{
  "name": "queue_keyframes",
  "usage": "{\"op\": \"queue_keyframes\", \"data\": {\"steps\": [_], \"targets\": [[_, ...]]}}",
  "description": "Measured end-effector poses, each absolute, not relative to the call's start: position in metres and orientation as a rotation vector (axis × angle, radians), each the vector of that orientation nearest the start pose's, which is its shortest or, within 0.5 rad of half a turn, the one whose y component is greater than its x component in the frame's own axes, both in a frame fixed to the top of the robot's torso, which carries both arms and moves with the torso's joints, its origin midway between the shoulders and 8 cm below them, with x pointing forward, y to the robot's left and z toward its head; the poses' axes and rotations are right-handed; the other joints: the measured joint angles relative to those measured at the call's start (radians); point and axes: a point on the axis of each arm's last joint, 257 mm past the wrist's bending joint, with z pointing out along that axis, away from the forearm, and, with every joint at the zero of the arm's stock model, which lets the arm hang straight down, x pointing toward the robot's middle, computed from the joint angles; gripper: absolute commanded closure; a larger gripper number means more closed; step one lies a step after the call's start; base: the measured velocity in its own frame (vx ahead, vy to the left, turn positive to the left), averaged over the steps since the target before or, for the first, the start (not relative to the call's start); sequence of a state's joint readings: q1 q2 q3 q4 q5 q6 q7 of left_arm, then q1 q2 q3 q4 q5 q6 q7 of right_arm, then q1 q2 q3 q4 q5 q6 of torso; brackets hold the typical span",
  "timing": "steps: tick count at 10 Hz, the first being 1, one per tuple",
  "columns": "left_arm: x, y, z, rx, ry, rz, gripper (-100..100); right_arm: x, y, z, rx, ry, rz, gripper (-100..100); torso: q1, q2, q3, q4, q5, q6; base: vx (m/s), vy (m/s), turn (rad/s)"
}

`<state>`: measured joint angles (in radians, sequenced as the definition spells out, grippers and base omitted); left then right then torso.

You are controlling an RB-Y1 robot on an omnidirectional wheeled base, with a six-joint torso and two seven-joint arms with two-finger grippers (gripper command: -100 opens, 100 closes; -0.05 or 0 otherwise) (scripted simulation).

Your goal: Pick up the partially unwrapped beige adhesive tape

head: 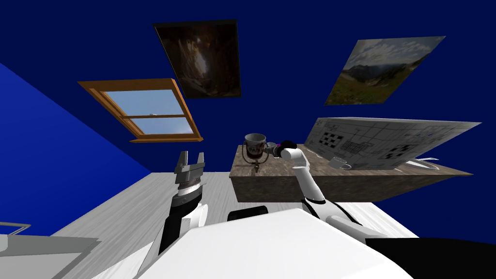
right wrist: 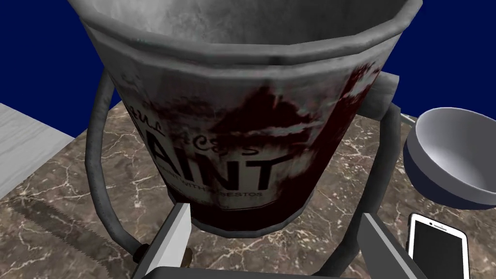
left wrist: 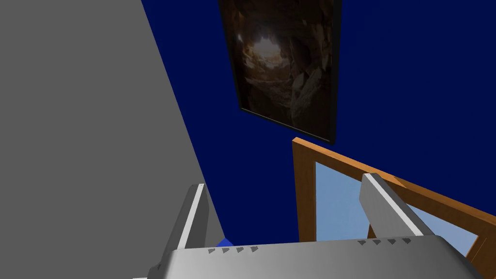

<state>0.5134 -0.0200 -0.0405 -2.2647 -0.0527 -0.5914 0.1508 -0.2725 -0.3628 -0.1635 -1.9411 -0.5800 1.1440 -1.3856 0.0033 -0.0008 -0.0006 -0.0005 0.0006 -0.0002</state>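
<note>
The table (right wrist: 58,184), a brown marbled slab, lies under and ahead of your right pincer (right wrist: 276,213). Its two fingers stand apart and hold nothing.

Squarely between them, and just ahead, stands the paint bucket (right wrist: 242,121). It is grey, smeared dark red, and upright on the slab. Its wire handle (right wrist: 97,164) hangs down in a loop, passing outside the left finger but inside the right one. Straight ahead is therefore blocked: closing now would clamp the bucket's foot, not the tape.

Off the pincer's right finger sits a grey bowl (right wrist: 450,155), near the bucket but apart from it. A white-edged phone (right wrist: 438,247) lies flat, closer to that finger.

The small brown thing is the grip on the bucket's wire handle, not the beige tape. It is just beside the base of the left finger, under the bucket's near edge. It is too small for you to tell whether it is the roll, or which way its axis runs. If it is, the tape lies below and behind the fingertips, to their left. In that case you would likely need to draw back and drop the pincer, not push on.

Your right arm is much the nearer. The left pincer (head: 190,162) is raised well apart from the table, its fingers spread and empty.
</note>
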Motion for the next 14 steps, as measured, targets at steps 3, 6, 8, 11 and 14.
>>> {"op": "queue_keyframes", "data": {"steps": [3, 6, 8, 11, 14], "targets": [[0.333, 0.26, 0.03, -0.645, 0.547, -1.462, 0, 0.539, -0.254, -0.159, -2.604, -0.343, -1.448, -100, -0.001, 0.001, 0.001, 0.0, 0.0, 0.0, 0.016, 0.04, 0.028], [0.333, 0.26, 0.03, -0.645, 0.547, -1.463, 0, 0.531, -0.261, -0.179, -2.669, -0.298, -1.308, -100, 0.001, 0.0, 0.0, 0.0, 0.0, 0.0, 0.021, 0.055, 0.053], [0.333, 0.26, 0.03, -0.645, 0.547, -1.463, 0, 0.525, -0.267, -0.197, -2.713, -0.266, -1.207, -100, 0.001, 0.0, 0.0, 0.0, 0.0, 0.0, 0.028, 0.059, 0.059], [0.333, 0.26, 0.03, -0.645, 0.547, -1.463, 0, 0.508, -0.273, -0.218, -2.769, -0.225, -1.069, -100, 0.0, 0.001, 0.0, 0.0, 0.0, 0.0, 0.021, 0.057, 0.073], [0.333, 0.26, 0.03, -0.645, 0.547, -1.463, 0, 0.48, -0.286, -0.26, -2.849, -0.16, -0.845, -100, 0.003, 0.0, 0.0, 0.0, 0.001, 0.0, 0.031, 0.083, 0.074]]}}
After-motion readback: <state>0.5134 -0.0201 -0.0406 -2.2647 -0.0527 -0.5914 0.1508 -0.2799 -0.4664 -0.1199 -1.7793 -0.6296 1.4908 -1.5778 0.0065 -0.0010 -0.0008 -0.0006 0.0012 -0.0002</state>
